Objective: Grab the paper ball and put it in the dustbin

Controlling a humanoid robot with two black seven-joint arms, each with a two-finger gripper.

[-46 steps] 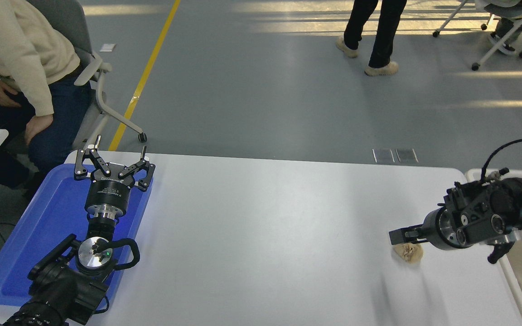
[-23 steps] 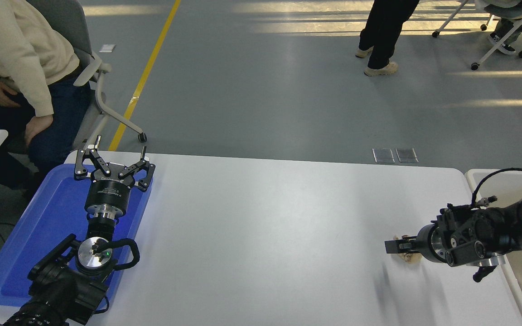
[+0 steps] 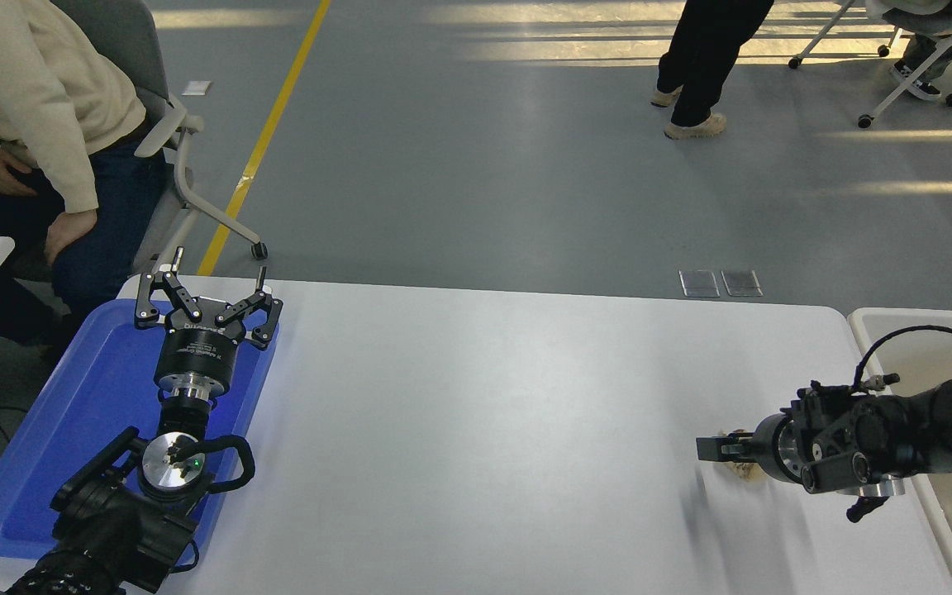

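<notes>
We have our right black tool (image 3: 720, 450) low over the white counter (image 3: 484, 413), close to its right edge, reaching leftward across the small tan wad of wrinkled paper (image 3: 739, 469). The paper ball lies on the counter under and behind the tool's fingers, mostly hidden, with only slivers showing above and below them. We cannot tell whether the fingers are clenched on it or merely alongside; the view is edge-on.

The large off-white rectangular plastic dustbin (image 3: 877, 318) stands just beyond the counter's right edge, near the ball. Our left black tool (image 3: 207, 285) is parked with fingers spread over the flat blue plastic tray (image 3: 71, 430) at the counter's left edge.

We judge the step in hand to be securing the ball. To do it well, we should centre the wad between the fingers, press gently so the light paper does not skid away, and confirm a hold before lifting clear of the bin's thick rim.
</notes>
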